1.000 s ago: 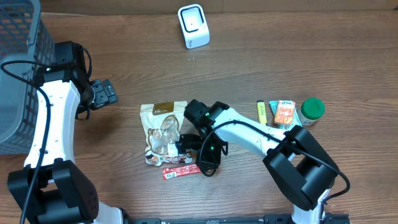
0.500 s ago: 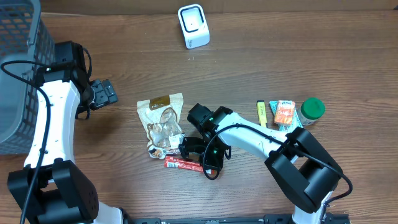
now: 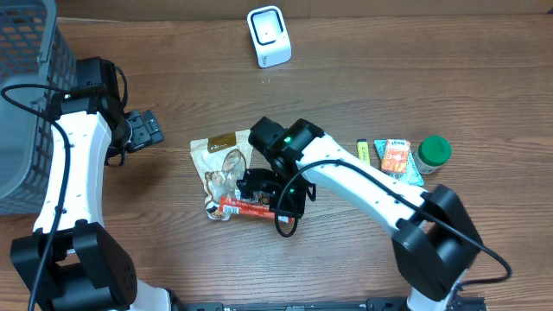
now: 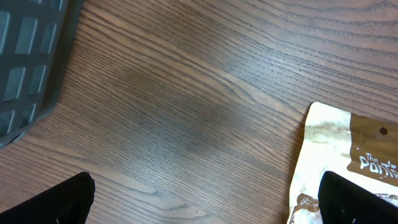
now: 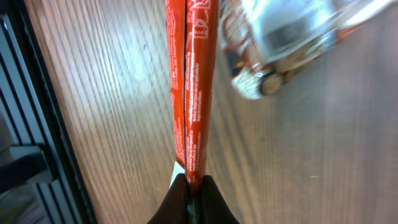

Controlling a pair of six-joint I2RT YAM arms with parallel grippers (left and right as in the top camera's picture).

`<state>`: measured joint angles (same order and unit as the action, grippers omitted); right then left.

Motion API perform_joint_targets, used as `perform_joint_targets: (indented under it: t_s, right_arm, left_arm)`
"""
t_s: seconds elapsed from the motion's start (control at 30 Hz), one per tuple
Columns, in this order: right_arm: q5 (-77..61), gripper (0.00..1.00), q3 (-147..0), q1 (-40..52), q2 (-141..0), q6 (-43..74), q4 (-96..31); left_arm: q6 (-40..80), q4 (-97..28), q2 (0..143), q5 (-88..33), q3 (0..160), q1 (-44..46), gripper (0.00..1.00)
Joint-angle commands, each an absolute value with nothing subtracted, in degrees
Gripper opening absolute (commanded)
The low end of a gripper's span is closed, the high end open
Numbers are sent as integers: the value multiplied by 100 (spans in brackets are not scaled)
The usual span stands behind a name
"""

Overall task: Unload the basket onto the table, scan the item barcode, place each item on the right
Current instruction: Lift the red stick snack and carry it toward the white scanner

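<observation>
A red wrapped bar [image 3: 242,207] hangs just above the table by the brown snack bag [image 3: 225,166], with my right gripper [image 3: 269,210] shut on its right end. In the right wrist view the bar [image 5: 193,93] runs straight up from the pinched jaws of the right gripper [image 5: 194,184], with the bag's clear part [image 5: 292,37] beside it. The white barcode scanner [image 3: 269,36] stands at the far edge. My left gripper [image 3: 145,130] is open over bare wood left of the bag; between the left gripper's tips [image 4: 205,205] lies only table, and the bag [image 4: 348,155] is at the right.
A grey mesh basket [image 3: 26,95] stands at the far left; its wall [image 4: 31,56] shows in the left wrist view. At the right lie a yellow stick [image 3: 364,155], an orange packet [image 3: 396,157] and a green-lidded bottle [image 3: 434,154].
My right gripper has shut on the red bar and carried it up and slightly left, off the table. The snack bag was nudged away from me and turned slightly. The left arm has not moved.
</observation>
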<state>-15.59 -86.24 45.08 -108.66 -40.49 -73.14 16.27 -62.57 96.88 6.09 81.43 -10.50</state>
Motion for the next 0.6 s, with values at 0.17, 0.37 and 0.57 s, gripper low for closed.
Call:
perform_joint_targets:
  t_s: [0.17, 0.37, 0.57]
  right_arm:
    - [-1380, 4, -8825, 4230, -10447, -4027, -7002]
    - [56, 4, -8827, 4077, -10447, -2626, -6222]
    - [1553, 3, -9496, 4073, -10447, -2226, -5865]
  left_arm:
    - [1540, -6252, 9730, 615, 8224, -1011, 100]
    - [1540, -6250, 9730, 615, 8224, -1011, 100]
    - [1540, -6252, 9730, 613, 8224, -1011, 100]
